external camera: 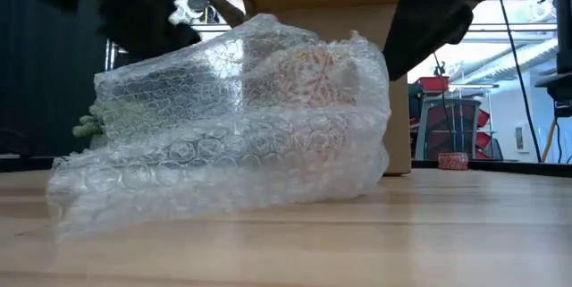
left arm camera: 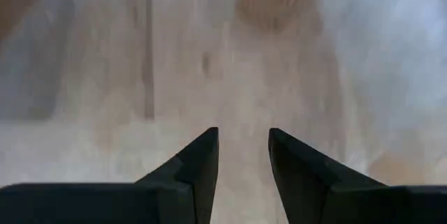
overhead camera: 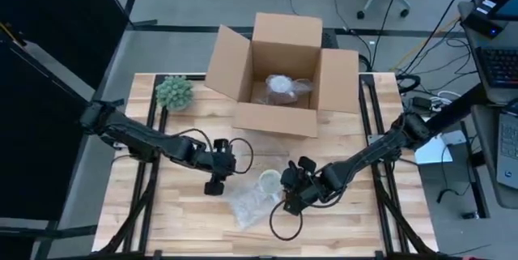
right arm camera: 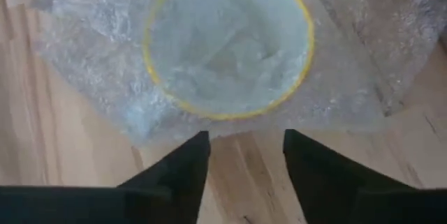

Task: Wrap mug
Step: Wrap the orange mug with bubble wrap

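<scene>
A mug with a yellow rim lies under a sheet of clear bubble wrap on the wooden table. In the low view the wrap is humped over the mug, and its edges lie on the table. My left gripper is open at the wrap's left side, over bare wood. My right gripper is open at the mug's right, with its fingers over bare wood just short of the wrap's edge. My left gripper stands with open fingers very close to the bubble wrap; I cannot tell whether they touch it.
An open cardboard box stands at the far middle of the table with a wrapped item inside. A small green plant sits at the far left. Bare wood lies along the near edge.
</scene>
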Robot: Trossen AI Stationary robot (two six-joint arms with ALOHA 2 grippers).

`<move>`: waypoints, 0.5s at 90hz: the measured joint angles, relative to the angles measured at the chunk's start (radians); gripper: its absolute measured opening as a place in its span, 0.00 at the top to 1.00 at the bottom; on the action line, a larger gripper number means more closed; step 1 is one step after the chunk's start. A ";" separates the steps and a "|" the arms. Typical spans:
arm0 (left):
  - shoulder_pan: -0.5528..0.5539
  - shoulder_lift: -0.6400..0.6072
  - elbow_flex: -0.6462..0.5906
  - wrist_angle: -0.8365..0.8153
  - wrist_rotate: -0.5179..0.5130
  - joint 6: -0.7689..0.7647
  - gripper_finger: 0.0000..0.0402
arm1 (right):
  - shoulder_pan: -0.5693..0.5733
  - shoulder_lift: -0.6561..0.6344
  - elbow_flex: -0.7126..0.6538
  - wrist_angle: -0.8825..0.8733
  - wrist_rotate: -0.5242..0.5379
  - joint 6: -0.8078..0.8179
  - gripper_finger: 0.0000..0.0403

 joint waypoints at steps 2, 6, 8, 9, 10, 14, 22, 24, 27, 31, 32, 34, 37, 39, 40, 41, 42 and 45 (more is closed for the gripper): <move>0.000 0.000 -0.012 0.009 -0.011 -0.005 0.71 | 0.000 0.000 0.000 0.000 -0.001 0.000 0.54; 0.000 0.000 -0.035 0.021 -0.030 -0.026 0.71 | 0.000 0.000 0.000 0.000 -0.011 0.001 0.53; 0.000 0.000 -0.047 0.025 -0.037 -0.035 0.71 | 0.000 0.000 0.000 0.001 -0.021 0.001 0.53; 0.000 0.000 -0.053 0.029 -0.040 -0.042 0.71 | 0.000 0.000 0.000 0.001 -0.026 0.001 0.53; 0.000 0.000 -0.059 0.033 -0.043 -0.050 0.71 | 0.000 0.000 0.000 0.001 -0.030 0.000 0.53; 0.002 0.000 -0.085 0.055 -0.052 -0.077 0.71 | 0.000 0.000 0.000 0.002 -0.031 -0.001 0.53; 0.002 0.000 -0.133 0.095 -0.059 -0.129 0.71 | -0.002 0.000 0.000 0.002 -0.026 -0.002 0.53; 0.002 0.000 -0.146 0.107 -0.060 -0.139 0.71 | -0.003 0.000 0.000 0.002 -0.026 -0.002 0.53; 0.002 0.000 -0.162 0.118 -0.064 -0.158 0.71 | -0.005 0.000 0.000 0.002 -0.025 -0.002 0.53; 0.002 0.000 -0.177 0.118 -0.093 -0.182 0.71 | -0.005 0.000 0.000 0.002 -0.024 -0.003 0.53; 0.002 0.000 -0.180 0.117 -0.103 -0.186 0.71 | -0.006 0.000 0.000 0.002 -0.023 -0.004 0.53; 0.002 0.000 -0.187 0.116 -0.125 -0.201 0.71 | -0.006 0.000 0.000 0.002 -0.023 -0.005 0.53; 0.002 0.000 -0.198 0.118 -0.150 -0.221 0.71 | -0.006 0.000 0.000 0.003 -0.022 -0.004 0.53; 0.002 0.000 -0.206 0.118 -0.162 -0.235 0.71 | -0.006 0.000 0.000 0.003 -0.023 -0.001 0.53; 0.003 0.000 -0.209 0.118 -0.167 -0.237 0.71 | -0.006 0.000 0.000 0.004 -0.023 0.000 0.53; 0.004 0.000 -0.212 0.117 -0.171 -0.240 0.71 | -0.006 0.000 0.000 0.004 -0.023 0.002 0.53; 0.003 0.000 -0.215 0.116 -0.176 -0.242 0.71 | -0.006 0.000 0.000 0.005 -0.024 0.004 0.53; 0.004 0.000 -0.223 0.117 -0.184 -0.256 0.71 | -0.006 0.000 0.000 0.008 -0.026 0.005 0.53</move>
